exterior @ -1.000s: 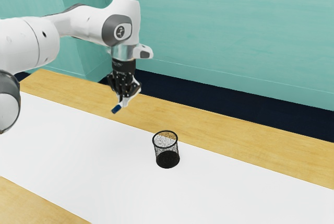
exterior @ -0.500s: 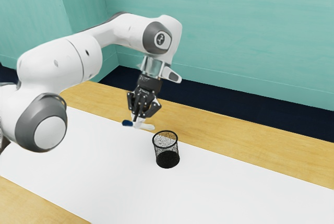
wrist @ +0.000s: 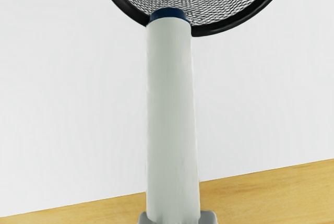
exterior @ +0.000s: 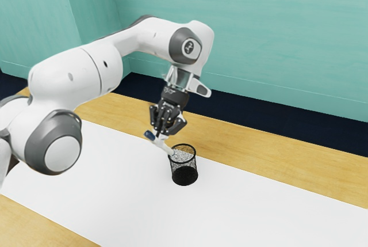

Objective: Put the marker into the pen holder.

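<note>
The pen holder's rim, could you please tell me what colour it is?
The rim is black; it shows best in the wrist view.

Pen holder (wrist: 214, 30) partly beyond the wrist view's edge, arm (exterior: 83, 83) partly beyond the exterior view's.

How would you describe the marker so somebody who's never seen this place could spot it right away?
Find the big white arm and follow it down to its black tool. Held there at a slant is the marker, a slim pale stick with a dark blue end. Unlike the wide black mesh cup, it is thin, pale and off the table.
</note>
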Controlling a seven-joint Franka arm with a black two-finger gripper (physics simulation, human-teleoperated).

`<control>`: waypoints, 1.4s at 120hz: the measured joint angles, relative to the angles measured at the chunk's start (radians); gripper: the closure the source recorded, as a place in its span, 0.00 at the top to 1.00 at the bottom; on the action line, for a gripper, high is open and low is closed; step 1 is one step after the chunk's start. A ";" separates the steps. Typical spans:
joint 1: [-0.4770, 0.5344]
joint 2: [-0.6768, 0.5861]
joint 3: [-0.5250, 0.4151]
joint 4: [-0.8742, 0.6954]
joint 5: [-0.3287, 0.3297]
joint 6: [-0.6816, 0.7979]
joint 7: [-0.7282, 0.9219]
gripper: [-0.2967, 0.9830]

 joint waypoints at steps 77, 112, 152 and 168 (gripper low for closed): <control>0.004 0.055 0.005 0.032 0.001 0.147 0.006 0.18; 0.009 0.055 0.006 0.029 -0.020 0.144 0.000 0.54; 0.049 -0.491 0.041 -0.377 0.029 0.323 0.015 0.72; 0.101 -0.678 0.037 -0.561 0.041 0.453 0.035 0.74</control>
